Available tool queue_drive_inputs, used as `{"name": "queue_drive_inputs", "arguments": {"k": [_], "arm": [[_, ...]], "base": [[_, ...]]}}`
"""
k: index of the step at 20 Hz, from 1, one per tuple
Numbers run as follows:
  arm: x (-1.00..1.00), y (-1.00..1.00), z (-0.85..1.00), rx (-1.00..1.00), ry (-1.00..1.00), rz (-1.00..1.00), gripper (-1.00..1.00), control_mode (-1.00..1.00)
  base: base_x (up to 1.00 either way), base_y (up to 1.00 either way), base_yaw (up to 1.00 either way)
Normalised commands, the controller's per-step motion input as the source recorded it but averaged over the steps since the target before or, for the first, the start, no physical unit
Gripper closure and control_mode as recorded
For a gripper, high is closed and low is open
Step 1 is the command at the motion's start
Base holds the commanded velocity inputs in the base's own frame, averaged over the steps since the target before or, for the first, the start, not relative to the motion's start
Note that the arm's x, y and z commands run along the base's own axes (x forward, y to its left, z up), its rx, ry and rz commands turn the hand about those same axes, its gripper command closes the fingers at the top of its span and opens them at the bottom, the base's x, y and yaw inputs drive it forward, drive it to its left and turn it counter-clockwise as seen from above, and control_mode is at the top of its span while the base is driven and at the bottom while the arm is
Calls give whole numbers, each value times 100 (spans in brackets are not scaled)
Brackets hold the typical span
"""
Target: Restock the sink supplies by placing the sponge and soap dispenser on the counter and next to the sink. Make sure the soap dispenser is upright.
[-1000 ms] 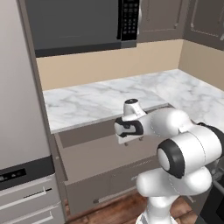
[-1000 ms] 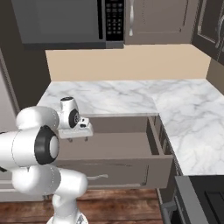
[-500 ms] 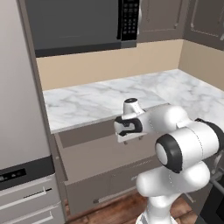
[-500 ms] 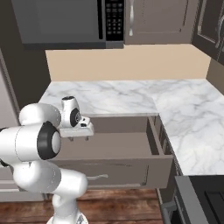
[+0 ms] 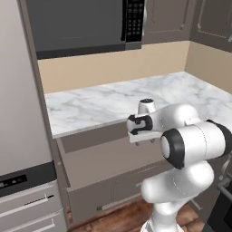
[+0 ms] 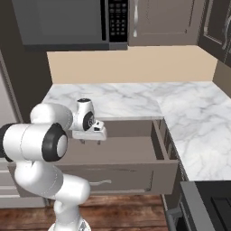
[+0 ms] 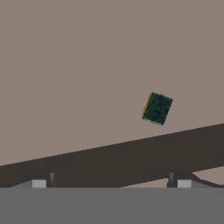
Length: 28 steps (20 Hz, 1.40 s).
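White grey-veined marble counter (image 6: 135,97): behind the hand, bare, awaiting supplies.
Open dark brown drawer (image 6: 135,153): directly beneath the hand, pulled out for access.
Two-finger hand (image 6: 90,140): pointing down, tips spread wide, holding nothing.
Yellow-edged, green-topped rectangular sponge (image 7: 157,108): flat on the drawer floor below the hand, ahead of its fingertips (image 7: 39,183), likely pickup target.

sponge (image 7: 157,108), dark green scrub side up, thin yellow edge, flat on brown drawer floor (image 7: 87,65), white marble counter (image 5: 108,103)
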Motion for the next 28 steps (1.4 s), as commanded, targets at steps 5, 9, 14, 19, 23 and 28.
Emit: {"name": "queue_drive_inputs", "arguments": {"k": [5,9,14,19,23,28], "arm": [[20,-40,0,7,0,-1,-100,-100],[29,-32,0,6,0,0,-100,-100],[28,-40,0,5,2,0,-100,-100],[16,-24,-6,2,6,0,-100,-100],[0,-4,-16,0,2,-1,-100,-100],[0,2,-10,-1,1,0,-100,-100]], "base": [[0,0,0],[0,0,0],[0,0,0],[0,0,0],[0,0,0],[0,0,0]]}}
